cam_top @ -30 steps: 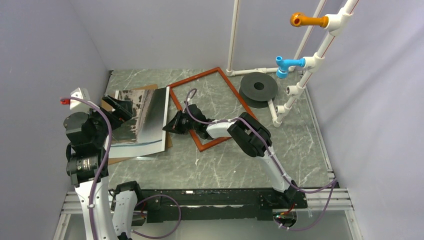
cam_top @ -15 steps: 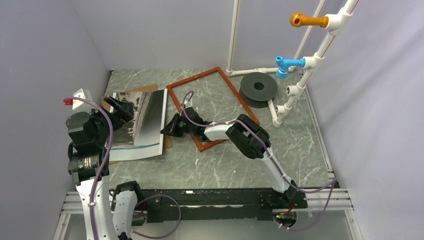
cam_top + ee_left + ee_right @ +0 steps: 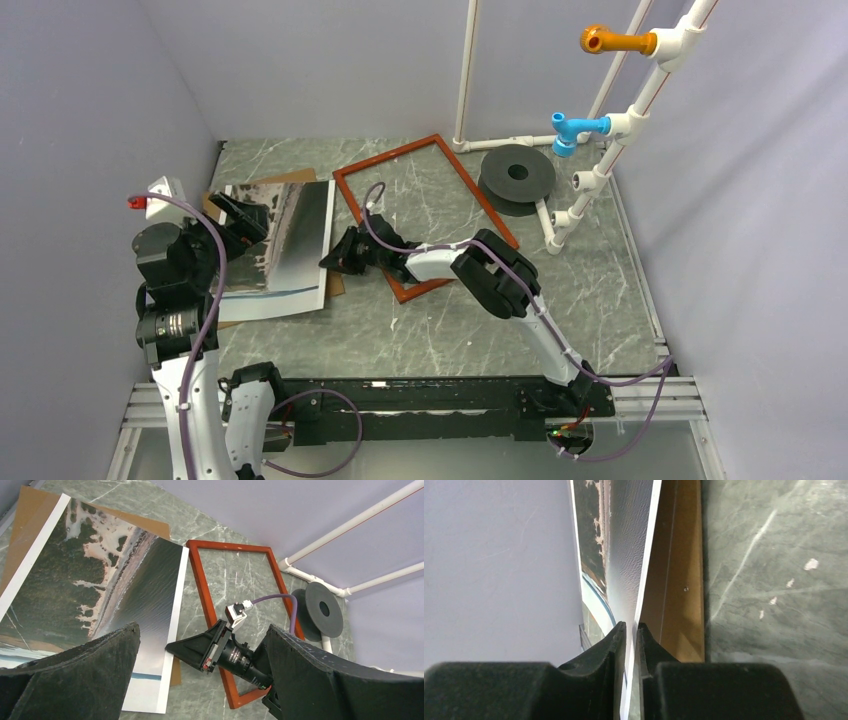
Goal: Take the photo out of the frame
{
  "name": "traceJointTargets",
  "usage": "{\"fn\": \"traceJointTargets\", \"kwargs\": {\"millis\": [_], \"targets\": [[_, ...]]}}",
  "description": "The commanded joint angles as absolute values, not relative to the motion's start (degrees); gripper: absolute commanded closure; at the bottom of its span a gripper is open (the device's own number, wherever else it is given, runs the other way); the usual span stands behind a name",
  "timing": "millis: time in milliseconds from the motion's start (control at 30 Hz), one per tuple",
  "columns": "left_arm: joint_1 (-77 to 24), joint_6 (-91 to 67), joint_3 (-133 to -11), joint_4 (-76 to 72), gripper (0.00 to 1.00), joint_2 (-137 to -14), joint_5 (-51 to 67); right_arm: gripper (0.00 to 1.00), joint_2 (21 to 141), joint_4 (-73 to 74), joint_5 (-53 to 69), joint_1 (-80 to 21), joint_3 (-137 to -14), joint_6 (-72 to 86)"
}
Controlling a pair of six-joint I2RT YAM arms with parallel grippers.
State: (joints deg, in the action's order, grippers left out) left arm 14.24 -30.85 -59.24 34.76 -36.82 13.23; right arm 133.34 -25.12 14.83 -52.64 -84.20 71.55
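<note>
the photo (image 3: 285, 240) is lying bowed, its right edge raised, at the left side of the counter (image 3: 450, 320), out of the frame (image 3: 390, 155) and resting on top of a brown backing panel (image 3: 30, 510) whose edges are showing beyond it at the far and near sides. the photo's far right corner is sitting just beside the frame's left corner. the frame is lying empty on the counter to the right of the photo, turned at an angle, with bare marble showing inside its rails.

the right gripper (image 3: 328, 262) is reaching left across the frame's near corner, its tip sitting at the photo's right edge near the bottom corner. in the right wrist view its fingers (image 3: 599, 650) are standing very narrow, one on each side of the photo's pale edge, which is running between them. whether they are pinching the sheet or only flanking it, i cannot tell.

the left gripper (image 3: 245, 218) is hovering over the left part of the photo with its fingers (image 3: 90, 670) spread wide and nothing between them.

a black disc (image 3: 517, 172) is lying at the far right of the counter, beside the foot of a white pipe stand (image 3: 600, 170) carrying an orange peg and a blue peg.
</note>
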Motion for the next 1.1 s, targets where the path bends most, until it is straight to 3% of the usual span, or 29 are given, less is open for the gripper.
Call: {"fn": "traceJointTargets", "kwargs": {"millis": [0,367,467,567,733,867,1067], "targets": [[14.1,-29.4,-58.5,33.1,0.01,-37.7,14.2,0.82,133.9,-23.3,15.0,-53.5,-88.5,69.2],[14.2,-29.6,-58.2,33.5,0.01,-37.5,15.7,0.64,133.5,-4.7,19.2,-53.2,-94.5,56.3],[14.1,-29.5,-58.4,34.0,0.01,-37.3,15.7,0.56,128.8,1.7,12.6,-53.3,-91.9,49.6],[14.2,-29.5,-58.4,34.1,0.01,-36.9,15.7,0.49,127.4,16.7,6.8,-54.0,-96.8,39.6],[14.2,-30.0,-57.9,33.5,0.01,-36.5,16.2,0.47,122.2,17.8,4.5,-58.5,-92.8,28.3],[14.1,-30.1,-57.8,33.2,0.01,-36.6,15.9,0.49,124.4,17.4,7.0,-64.1,-96.1,25.1],[14.2,-29.4,-57.9,34.2,0.01,-36.3,15.8,0.77,132.1,20.0,2.8,-71.6,-108.3,24.7]]}}
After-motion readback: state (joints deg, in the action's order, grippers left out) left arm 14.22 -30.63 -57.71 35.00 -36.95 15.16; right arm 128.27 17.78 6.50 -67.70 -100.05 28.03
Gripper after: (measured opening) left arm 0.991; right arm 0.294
